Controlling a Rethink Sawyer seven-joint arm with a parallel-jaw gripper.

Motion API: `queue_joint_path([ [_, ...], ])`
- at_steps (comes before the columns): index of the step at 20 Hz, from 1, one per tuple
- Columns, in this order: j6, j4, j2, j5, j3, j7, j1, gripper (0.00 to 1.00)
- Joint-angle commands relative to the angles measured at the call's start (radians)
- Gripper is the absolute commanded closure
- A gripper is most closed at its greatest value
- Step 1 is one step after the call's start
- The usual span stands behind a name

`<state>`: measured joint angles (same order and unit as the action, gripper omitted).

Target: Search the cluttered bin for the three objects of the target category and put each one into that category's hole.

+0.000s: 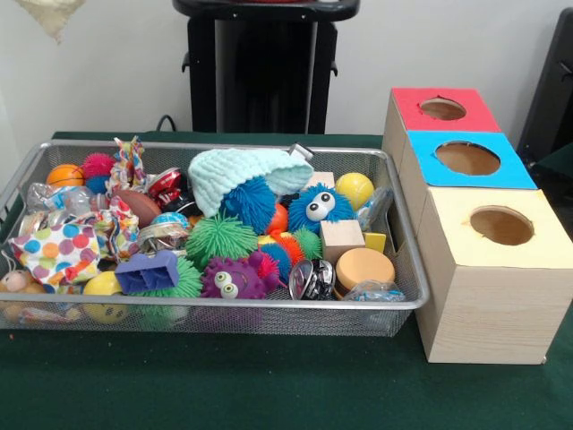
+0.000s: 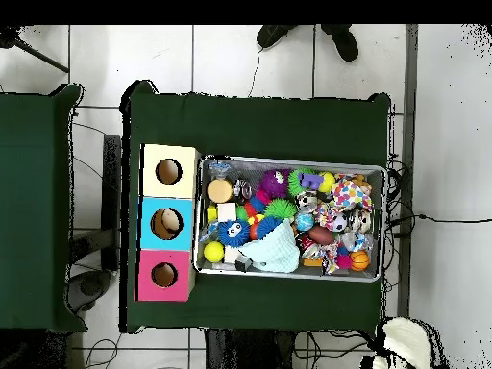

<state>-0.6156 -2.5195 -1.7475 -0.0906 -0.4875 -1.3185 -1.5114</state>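
Observation:
The cluttered bin [image 1: 224, 303] is a shallow silver wire-mesh basket on the green table, also seen in the overhead view [image 2: 288, 160]. It is heaped with toys: a mint knitted hat [image 1: 242, 170], a blue furry ball with eyes [image 1: 318, 208], a purple one with eyes [image 1: 228, 278], a green spiky ball [image 1: 219, 237], a yellow ball [image 1: 354, 188], a wooden cube [image 1: 341, 238], a tan disc [image 1: 363, 267] and a small basketball [image 1: 64, 176]. Beside it stand three wooden boxes with holes, topped red [image 1: 407, 103], blue [image 1: 425, 166] and yellow [image 1: 457, 219]. The overhead view shows the gripper at its lower right.
The robot's black pedestal [image 1: 264, 63] stands behind the bin. A polka-dot cloth [image 1: 58, 251] and a purple foam block [image 1: 148, 271] lie at the bin's left front. In the overhead view a person's shoes [image 2: 341, 40] show beyond the table's top edge.

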Motion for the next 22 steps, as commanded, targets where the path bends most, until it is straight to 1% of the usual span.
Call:
queue_joint_path([
  [1, -0.081, -0.029, 0.007, 0.022, 0.167, 0.378, 0.007, 1.0],
  [3, -0.077, -0.034, 0.0, 0.01, 0.192, 0.408, 0.017, 1.0],
  [5, -0.073, -0.028, 0.004, 0.012, 0.199, 0.412, 0.025, 1.0],
  [8, -0.106, 0.002, 0.023, 0.038, 0.188, 0.367, 0.032, 1.0],
  [9, -0.125, 0.016, 0.025, 0.052, 0.18, 0.343, 0.036, 1.0],
  [12, -0.162, 0.04, 0.019, 0.074, 0.183, 0.313, 0.049, 1.0],
  [18, -0.135, 0.046, 0.045, 0.069, 0.199, 0.311, 0.078, 1.0],
  [22, -0.139, 0.062, 0.059, 0.065, 0.207, 0.323, 0.088, 1.0],
])
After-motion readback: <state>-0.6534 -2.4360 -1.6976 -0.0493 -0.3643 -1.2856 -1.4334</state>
